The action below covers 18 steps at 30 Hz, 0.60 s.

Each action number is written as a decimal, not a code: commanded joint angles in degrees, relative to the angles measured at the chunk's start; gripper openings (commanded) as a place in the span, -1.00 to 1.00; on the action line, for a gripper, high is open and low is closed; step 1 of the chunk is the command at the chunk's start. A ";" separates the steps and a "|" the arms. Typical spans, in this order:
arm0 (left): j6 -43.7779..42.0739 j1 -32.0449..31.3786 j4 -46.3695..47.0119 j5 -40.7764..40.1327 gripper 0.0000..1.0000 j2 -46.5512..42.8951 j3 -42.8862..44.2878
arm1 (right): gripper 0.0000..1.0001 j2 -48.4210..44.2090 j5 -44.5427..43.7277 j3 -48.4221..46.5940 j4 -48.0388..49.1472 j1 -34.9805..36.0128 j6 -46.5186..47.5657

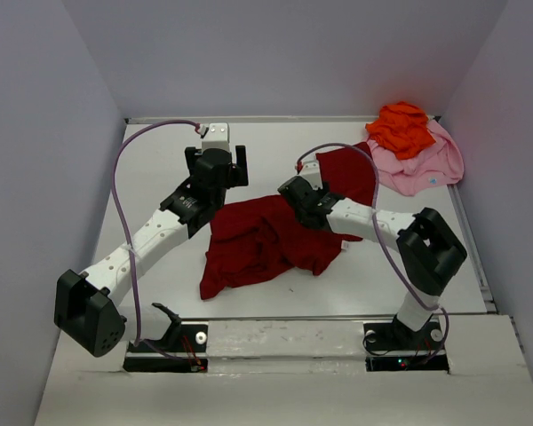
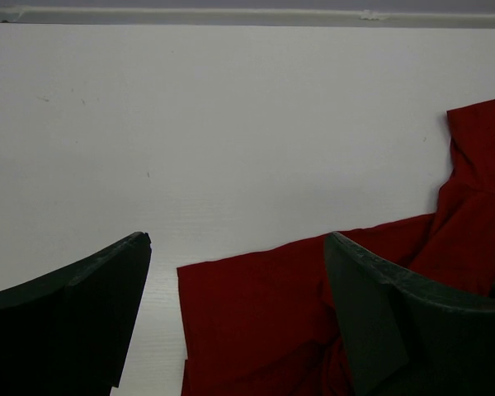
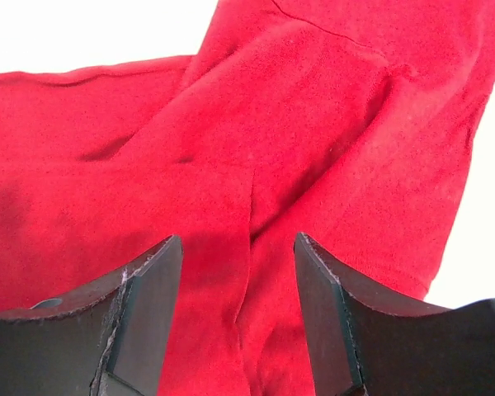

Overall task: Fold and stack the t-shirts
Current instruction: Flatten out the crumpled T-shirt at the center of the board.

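T-shirts, three: dark red point(image 1: 266, 240), orange point(image 1: 401, 129), pink point(image 1: 424, 167); left hand point(image 2: 235, 246), right hand point(image 3: 239, 243) both apart.

The worktop point(image 1: 151, 169) was white and flat. Plain pale walls point(image 1: 293, 53) stood around the worktop, at the back and on both sides. A thin raised edge point(image 1: 275, 118) ran along the back of the worktop. A pale strip point(image 1: 284, 335) lay along the front of the worktop.
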<state>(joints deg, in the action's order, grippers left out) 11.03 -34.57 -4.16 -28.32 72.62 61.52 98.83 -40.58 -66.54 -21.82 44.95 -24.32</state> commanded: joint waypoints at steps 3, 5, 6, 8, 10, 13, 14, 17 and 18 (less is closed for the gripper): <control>-0.04 -0.33 1.09 -1.04 0.91 -0.81 2.03 | 0.24 7.78 -2.49 -3.68 4.15 -2.67 2.52; 0.05 -0.33 1.00 -1.13 0.91 -0.81 1.94 | 0.23 8.92 -1.18 -3.86 6.17 -4.59 3.22; -0.04 -0.33 1.09 -1.04 0.91 -0.90 2.03 | 0.23 9.45 -0.65 -3.94 6.79 -5.22 3.40; -0.04 -0.33 1.09 -0.95 0.91 -0.90 2.03 | 0.22 10.77 0.75 -4.12 7.67 -6.45 3.49; 0.05 -0.33 1.09 -1.04 0.91 -0.81 2.03 | 0.22 11.39 1.38 -3.95 8.20 -7.16 3.49; 0.05 -0.41 1.09 -0.95 0.91 -0.73 2.03 | 0.17 11.83 2.43 -3.24 8.99 -7.77 3.49; -0.04 -0.33 1.09 -0.95 0.91 -0.73 2.12 | 0.13 11.92 2.95 -2.81 9.34 -7.77 3.40; -0.13 -0.41 1.09 -0.95 0.91 -0.64 2.12 | -0.02 11.92 3.84 -2.28 9.96 -7.77 3.40; -0.04 -0.33 1.00 -0.95 0.91 -0.64 2.12 | -0.07 12.18 3.93 -2.19 10.05 -7.77 3.40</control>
<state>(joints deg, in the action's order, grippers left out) 11.03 -34.57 -4.19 -28.32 72.62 61.52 110.30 -37.41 -68.84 -14.76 37.12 -21.17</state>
